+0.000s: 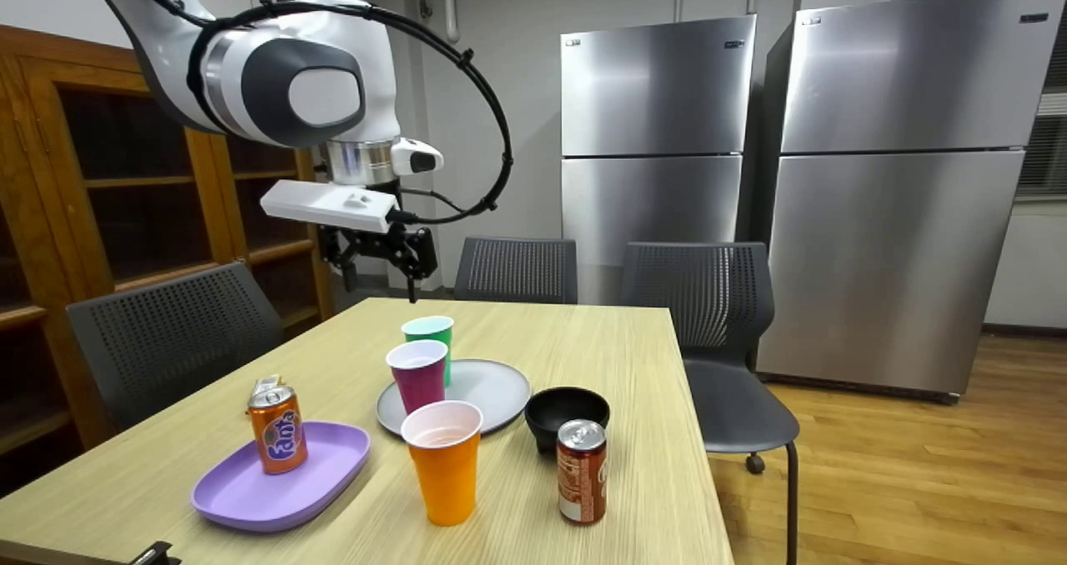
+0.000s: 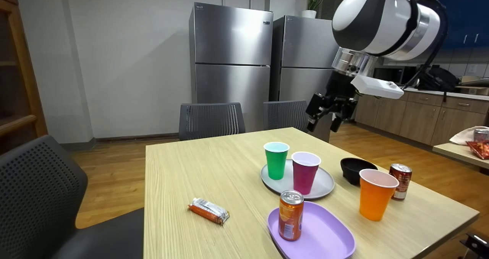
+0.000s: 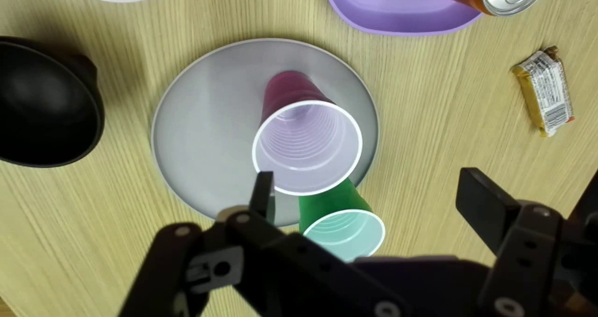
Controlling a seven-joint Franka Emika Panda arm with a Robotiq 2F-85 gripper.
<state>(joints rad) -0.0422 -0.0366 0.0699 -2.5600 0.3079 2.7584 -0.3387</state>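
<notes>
Robotiq gripper (image 1: 380,287) hanging up high, jaws apart. Green cup (image 1: 433,330) and maroon cup (image 1: 419,383) on the gray plate (image 1: 493,390), Fanta can (image 1: 279,432) on a purple tray (image 1: 333,458), orange cup (image 1: 448,473) and dark red soda can (image 1: 582,475) up front.

I see a green cup (image 2: 276,165) and a white-lined maroon cup (image 2: 304,178) standing upright, close together, on a grey plate (image 2: 323,183).

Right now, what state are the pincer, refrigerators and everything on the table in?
Pincer, open, holding nothing
Purple cup, upright, empty
Green cup, upright
Orange cup, upright
Fanta can, upright, seal unclear
Brown can, upright, seal unclear
Black bowl, upright, empty
Gray plate, bearing two cups
Lilac tray, bearing Fanta can
Wrapped bar, lying flat
Refrigerators, doors shut
</notes>
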